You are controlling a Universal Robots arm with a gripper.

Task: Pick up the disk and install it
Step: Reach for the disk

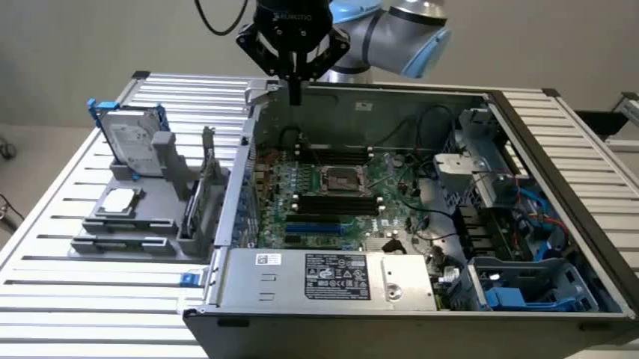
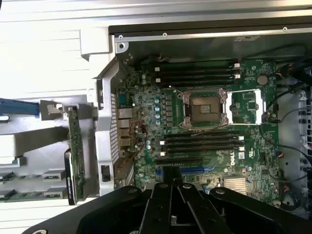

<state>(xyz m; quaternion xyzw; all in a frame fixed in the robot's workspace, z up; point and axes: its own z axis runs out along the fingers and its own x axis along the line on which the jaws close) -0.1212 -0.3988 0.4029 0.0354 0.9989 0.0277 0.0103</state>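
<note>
The disk (image 1: 133,139), silver-grey with a white label and a blue carrier frame, stands upright in a grey holder on the table at the exterior view's left. My gripper (image 1: 295,96) hangs above the open computer case's back left corner, well to the exterior view's right of the disk and apart from it. Its black fingers are pressed together with nothing between them. In the wrist view the shut gripper (image 2: 174,184) points down over the motherboard (image 2: 204,122), and a blue strip of the carrier (image 2: 18,108) shows beside the case wall.
The open computer case (image 1: 559,142) holds the motherboard, cables and a blue-trimmed bay (image 1: 524,288). A labelled grey metal box (image 1: 334,275) sits at its front. A small silver chip (image 1: 118,200) and an upright card (image 1: 208,187) rest in grey holders on the slatted table (image 1: 60,299).
</note>
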